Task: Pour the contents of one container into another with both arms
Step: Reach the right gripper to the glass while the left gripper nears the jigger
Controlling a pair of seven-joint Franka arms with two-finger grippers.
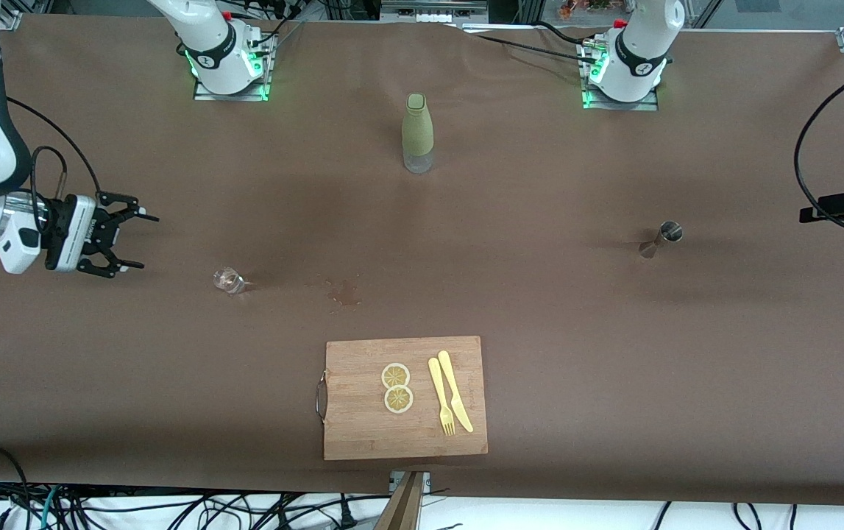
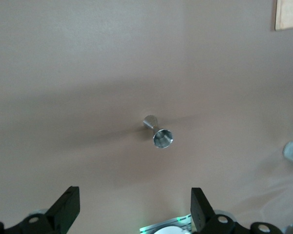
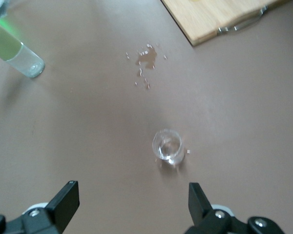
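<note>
Near the right gripper (image 1: 127, 243), spread empty, stands a small clear glass (image 1: 229, 280): fragile, slippery. Left gripper (image 2: 134, 207), also spread empty, hovers over the steel hourglass-shaped jigger (image 1: 661, 239); grip its narrow waist.

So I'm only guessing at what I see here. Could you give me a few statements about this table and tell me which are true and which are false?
1. The green bottle lies on its side. False: it stands upright, between the two arm bases.
2. Two lemon slices rest on the cutting board. True.
3. The right gripper holds the small glass. False: its fingers are open and empty, and the glass stands alone on the table.
4. A small wet spill marks the table between the glass and the board. True.
5. The left gripper is shut on the metal jigger. False: it is open, above the jigger.
</note>
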